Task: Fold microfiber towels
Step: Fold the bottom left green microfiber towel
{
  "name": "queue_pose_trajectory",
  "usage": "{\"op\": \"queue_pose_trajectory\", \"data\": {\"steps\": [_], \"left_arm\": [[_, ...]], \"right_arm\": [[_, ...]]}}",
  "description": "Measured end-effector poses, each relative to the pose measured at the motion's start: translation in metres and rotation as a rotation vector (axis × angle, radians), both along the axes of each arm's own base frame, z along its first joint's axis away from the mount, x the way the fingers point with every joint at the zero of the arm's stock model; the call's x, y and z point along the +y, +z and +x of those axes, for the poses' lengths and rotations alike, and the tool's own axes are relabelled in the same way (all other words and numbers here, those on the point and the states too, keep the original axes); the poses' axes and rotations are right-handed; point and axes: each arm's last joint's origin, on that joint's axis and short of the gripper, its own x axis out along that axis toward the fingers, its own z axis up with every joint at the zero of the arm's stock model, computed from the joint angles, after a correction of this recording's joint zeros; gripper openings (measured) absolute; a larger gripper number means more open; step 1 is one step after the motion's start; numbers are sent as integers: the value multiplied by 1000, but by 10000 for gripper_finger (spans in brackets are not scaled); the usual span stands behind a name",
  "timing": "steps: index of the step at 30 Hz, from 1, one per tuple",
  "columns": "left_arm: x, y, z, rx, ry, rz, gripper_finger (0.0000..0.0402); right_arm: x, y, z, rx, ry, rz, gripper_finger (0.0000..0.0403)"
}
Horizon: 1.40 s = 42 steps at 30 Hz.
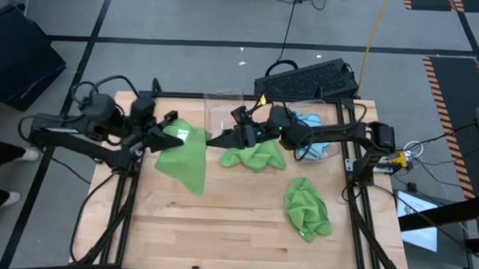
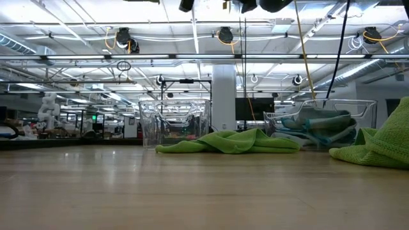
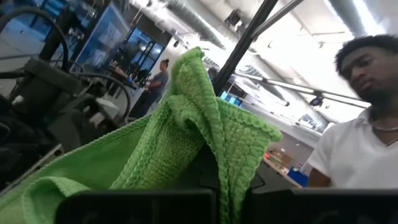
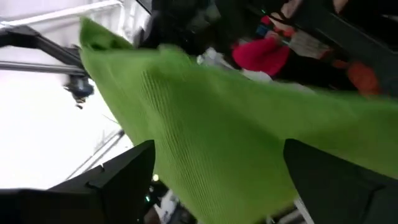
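The wooden table (image 1: 220,222) carries a crumpled lime green towel (image 1: 255,157) near its middle. Nearer the front edge and to the right of that towel lies a second bunched lime green towel (image 1: 307,207), well apart from it. Behind the middle towel stands an empty clear plastic bin (image 2: 174,121); to its right sits another clear bin (image 1: 323,149) holding light blue towels (image 1: 310,121).

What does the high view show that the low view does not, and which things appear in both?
Only the high view: both arms, the left gripper shut on a lifted green towel, and the right gripper open beside it. Only the low view: the room behind the table, with its ceiling lights. Both: the crumpled green towel, the other green towel, the blue towels in a clear bin.
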Motion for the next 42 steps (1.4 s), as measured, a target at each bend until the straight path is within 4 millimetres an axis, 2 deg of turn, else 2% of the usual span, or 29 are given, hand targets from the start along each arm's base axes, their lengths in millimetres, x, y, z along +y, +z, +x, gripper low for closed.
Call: {"op": "queue_pose_trajectory", "data": {"steps": [6,9,13,17,22,26,30,37,42], "left_arm": [[2,9,-20,-60,15,-14,5],[3,10,-24,-66,12,-38,5],[2,13,-25,-87,-21,-62,5],[1,7,-21,-19,-32,-61,5],[-7,-21,-6,264,-85,-40,5],[-22,-46,6,490,-142,7,5],[-37,-74,18,723,-153,57,5],[-56,-108,49,920,-95,127,5],[-67,-141,74,1080,-7,143,5]], "right_arm": [[-2,-1,-2,10,-31,-125,349],[-2,-1,-3,3,-47,-184,349],[-3,-11,0,116,-59,-129,349],[-7,-21,0,241,-82,-78,349],[-13,-26,-3,319,-28,-73,349],[-15,-19,-9,326,55,-48,349],[-15,-9,-19,342,64,-44,345],[-14,8,-37,351,61,-72,342],[-11,15,-49,390,73,-85,341]]}}
